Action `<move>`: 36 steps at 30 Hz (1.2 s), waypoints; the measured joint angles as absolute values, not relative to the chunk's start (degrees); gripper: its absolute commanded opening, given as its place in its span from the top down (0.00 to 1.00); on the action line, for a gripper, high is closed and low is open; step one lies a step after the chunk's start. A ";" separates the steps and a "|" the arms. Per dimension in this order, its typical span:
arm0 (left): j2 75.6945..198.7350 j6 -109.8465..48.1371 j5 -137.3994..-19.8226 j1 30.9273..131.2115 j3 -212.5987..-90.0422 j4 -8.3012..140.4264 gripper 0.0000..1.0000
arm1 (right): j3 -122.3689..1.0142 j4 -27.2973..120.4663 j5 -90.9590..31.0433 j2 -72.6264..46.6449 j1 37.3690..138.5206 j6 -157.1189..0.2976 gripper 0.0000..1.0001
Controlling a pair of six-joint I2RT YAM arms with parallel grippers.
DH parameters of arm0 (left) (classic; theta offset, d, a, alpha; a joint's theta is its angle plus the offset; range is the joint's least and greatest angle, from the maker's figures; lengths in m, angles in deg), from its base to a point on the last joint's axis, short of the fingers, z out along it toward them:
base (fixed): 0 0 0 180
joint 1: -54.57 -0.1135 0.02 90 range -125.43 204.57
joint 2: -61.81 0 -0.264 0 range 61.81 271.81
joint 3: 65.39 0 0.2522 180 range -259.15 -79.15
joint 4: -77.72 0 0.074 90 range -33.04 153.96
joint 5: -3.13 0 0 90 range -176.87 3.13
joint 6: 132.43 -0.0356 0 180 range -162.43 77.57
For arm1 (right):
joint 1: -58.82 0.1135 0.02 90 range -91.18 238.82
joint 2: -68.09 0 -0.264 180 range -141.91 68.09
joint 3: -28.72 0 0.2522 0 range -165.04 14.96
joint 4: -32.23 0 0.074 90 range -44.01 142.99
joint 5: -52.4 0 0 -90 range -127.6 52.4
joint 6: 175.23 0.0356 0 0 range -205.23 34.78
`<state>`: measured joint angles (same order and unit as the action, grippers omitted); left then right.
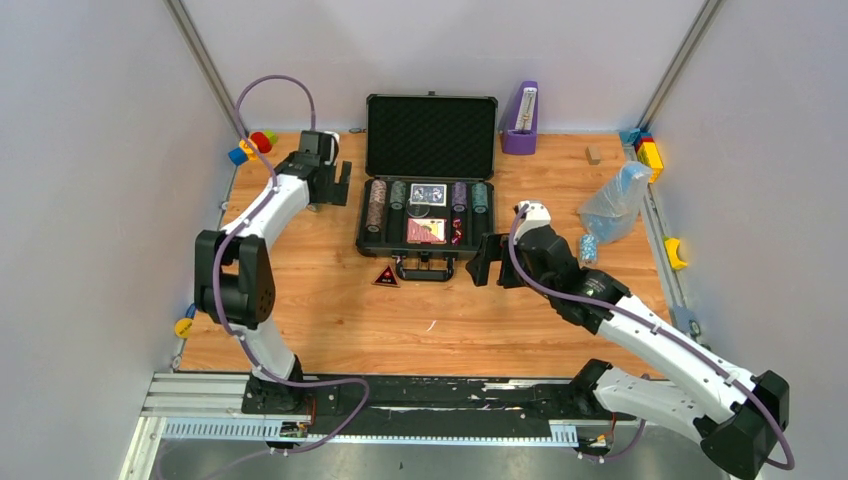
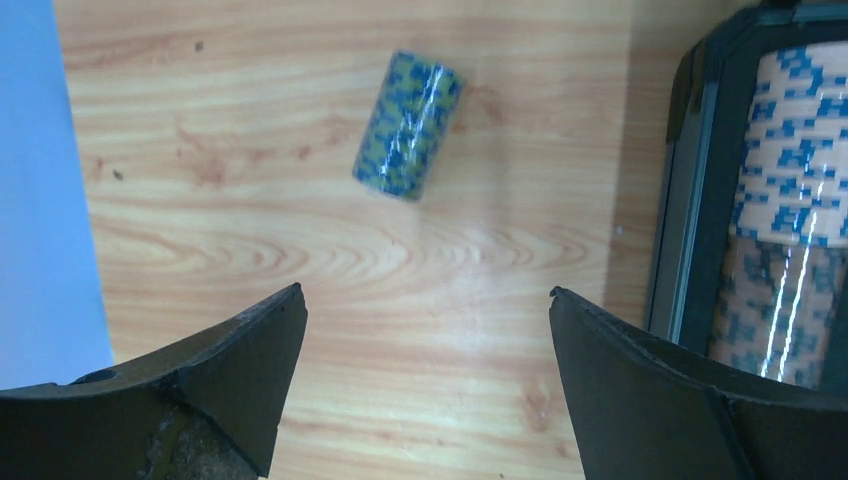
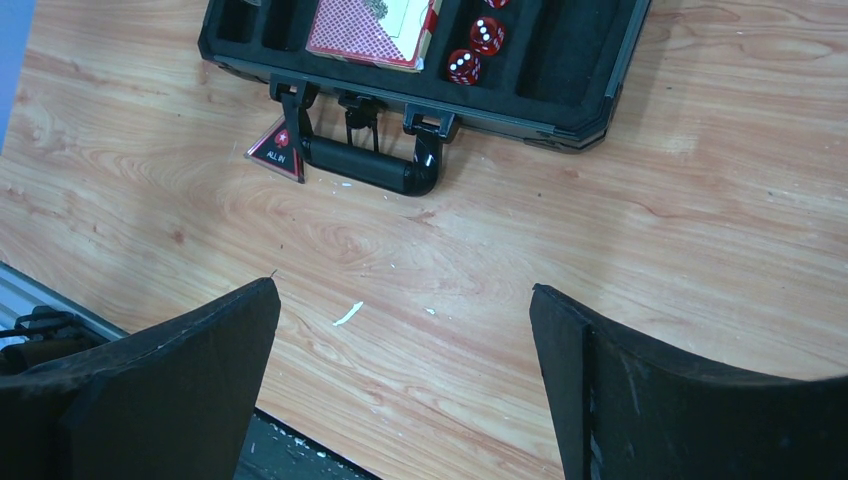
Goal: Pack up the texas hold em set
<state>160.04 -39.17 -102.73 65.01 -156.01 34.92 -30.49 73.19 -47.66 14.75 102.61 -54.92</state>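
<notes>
The black case (image 1: 366, 216) lies open mid-table, its foam lid upright. It holds several chip rolls (image 1: 377, 203), two card decks (image 1: 426, 231) and red dice (image 1: 457, 233). The dark red triangle (image 1: 386, 277) lies on the table by the case handle (image 1: 425, 269); it also shows in the right wrist view (image 3: 277, 150). A blue-and-yellow chip roll (image 2: 408, 125) lies on the wood left of the case (image 2: 690, 200). My left gripper (image 1: 340, 186) (image 2: 425, 291) is open and empty, just short of that roll. My right gripper (image 1: 488, 260) (image 3: 403, 286) is open and empty, right of the handle (image 3: 365, 165).
A purple metronome-like object (image 1: 521, 120) stands at the back right of the case. A clear plastic bag (image 1: 613, 200) lies at the right with a blue chip roll (image 1: 588, 248) beside it. Toy blocks sit at the back left (image 1: 252, 146) and back right (image 1: 648, 150).
</notes>
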 measured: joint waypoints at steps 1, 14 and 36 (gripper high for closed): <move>161.49 -40.35 -102.40 64.66 -157.58 34.90 0.01 | -30.80 73.21 -47.55 14.42 102.61 -54.99 0.01; 179.76 -45.96 -97.57 59.50 -176.10 29.28 0.15 | -32.35 74.98 -47.58 11.82 102.61 -55.07 0.01; 182.97 -40.83 -76.61 56.02 -174.13 24.78 0.92 | -36.96 76.14 -48.14 6.20 102.61 -54.90 0.02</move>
<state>182.97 -40.83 -76.61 56.02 -174.13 24.78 -36.96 76.14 -48.14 6.20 102.61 -54.90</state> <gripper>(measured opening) 0.472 0.985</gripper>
